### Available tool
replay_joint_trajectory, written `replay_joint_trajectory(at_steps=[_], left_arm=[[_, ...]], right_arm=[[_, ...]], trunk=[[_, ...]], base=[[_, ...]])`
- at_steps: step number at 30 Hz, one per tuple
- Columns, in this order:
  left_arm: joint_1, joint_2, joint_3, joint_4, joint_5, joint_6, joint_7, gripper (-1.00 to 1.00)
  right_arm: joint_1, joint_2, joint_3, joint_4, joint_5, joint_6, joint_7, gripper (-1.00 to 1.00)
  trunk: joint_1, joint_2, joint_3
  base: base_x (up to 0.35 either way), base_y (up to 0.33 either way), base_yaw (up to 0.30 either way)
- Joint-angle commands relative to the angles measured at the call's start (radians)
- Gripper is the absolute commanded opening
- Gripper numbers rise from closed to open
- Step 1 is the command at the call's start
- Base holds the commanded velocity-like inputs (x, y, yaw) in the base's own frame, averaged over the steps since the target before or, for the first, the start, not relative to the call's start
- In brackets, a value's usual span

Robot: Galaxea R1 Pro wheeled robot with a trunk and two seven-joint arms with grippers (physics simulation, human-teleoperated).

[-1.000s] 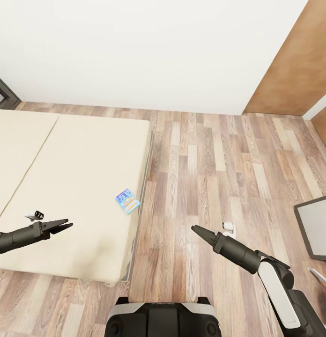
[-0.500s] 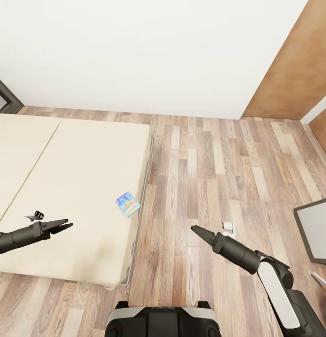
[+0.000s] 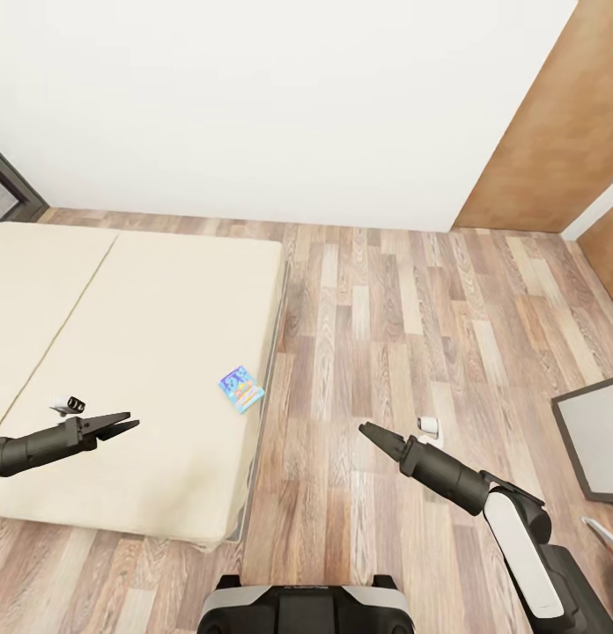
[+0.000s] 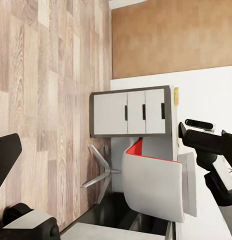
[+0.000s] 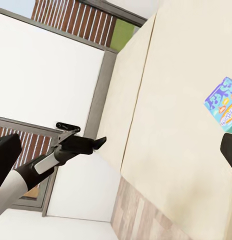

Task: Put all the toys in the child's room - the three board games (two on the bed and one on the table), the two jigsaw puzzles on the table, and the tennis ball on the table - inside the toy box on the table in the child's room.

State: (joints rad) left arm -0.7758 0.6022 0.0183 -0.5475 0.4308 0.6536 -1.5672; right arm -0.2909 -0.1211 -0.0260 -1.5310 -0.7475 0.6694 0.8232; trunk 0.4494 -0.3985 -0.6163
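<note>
Head view findings: the small blue board game [image 3: 241,388] lies flat on the bed [image 3: 157,352], close to the mattress edge nearest the floor, at roughly 11 o'clock from the robot's base and well apart from both arms. The left gripper [image 3: 121,426] hangs over the mattress at about 9 o'clock, its jaws slightly apart and holding nothing; the right gripper [image 3: 370,432] hangs over the wood-plank floor [image 3: 403,317] at about 2 o'clock, fingers apart, so the jaws read as open and empty. At 3 o'clock a grey-framed corner, judged to be the table [image 3: 597,436], enters the frame; the left wrist view shows its white-fronted drawer unit [image 4: 131,112] with a red-and-white chair [image 4: 153,185] beside it. The right wrist view shows the same blue game [image 5: 223,104] on the beige mattress. Risks noted: the box is thin and sits flush on a soft surface, so a descending finger may press it into the mattress or skate it sideways rather than get under an edge. Being so near the mattress edge, a push toward the floor side could tip it off the bed. The base also stands close to the bed frame; further advance risks contact. The toy box itself cannot be confirmed from these views
</note>
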Motion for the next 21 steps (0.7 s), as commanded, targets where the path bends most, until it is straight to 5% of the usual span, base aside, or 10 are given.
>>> replay_joint_trajectory(at_steps=[1, 21], left_arm=[[0.0, 0.0, 0.0, 0.0, 0.0, 0.011, -0.004, 1.0], [0.0, -0.002, 0.0, 0.0, 0.0, 0.012, -0.004, 1.0]], right_arm=[[0.0, 0.0, -0.001, 0.0, -0.005, 0.006, 0.001, 1.0], [-0.001, -0.001, -0.002, -0.002, -0.006, 0.006, 0.002, 1.0]], trunk=[[0.001, -0.001, 0.001], [0.001, -0.001, 0.033]], base=[[0.0, 0.0, 0.0], [0.0, 0.0, 0.0]])
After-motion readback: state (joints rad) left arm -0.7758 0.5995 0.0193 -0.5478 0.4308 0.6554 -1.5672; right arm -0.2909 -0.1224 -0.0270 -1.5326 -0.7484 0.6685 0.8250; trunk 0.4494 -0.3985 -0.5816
